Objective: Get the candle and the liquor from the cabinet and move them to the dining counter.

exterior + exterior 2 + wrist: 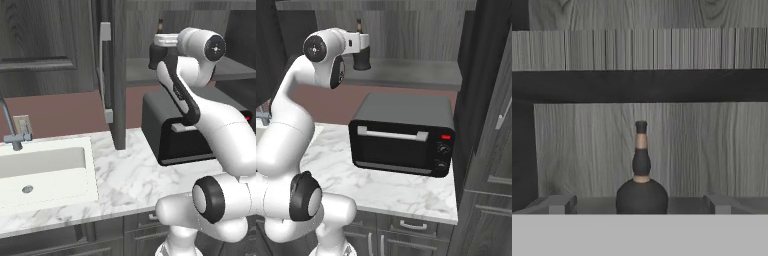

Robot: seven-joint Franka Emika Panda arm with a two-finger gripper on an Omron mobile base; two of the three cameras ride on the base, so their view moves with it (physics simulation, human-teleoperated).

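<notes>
The liquor (641, 172), a small black bottle with a squat body and a thin neck, stands on the shelf of the open cabinet (712, 150). My gripper (640, 204) is open, level with the bottle's body. One fingertip (558, 204) shows well to each side of the bottle, apart from it. From the base views the hand (358, 44) reaches into the cabinet above the worktop, and the bottle's stopper top (359, 23) (160, 24) pokes up behind it. The candle and the dining counter are out of view.
A black toaster oven (401, 135) (175, 135) stands on the marble worktop (125, 180) right under the arm. The cabinet's open door (117, 75) with its silver handle (105, 75) hangs left of the hand. A sink (45, 170) lies at the left, and dark tall cabinets (491, 125) stand at the right.
</notes>
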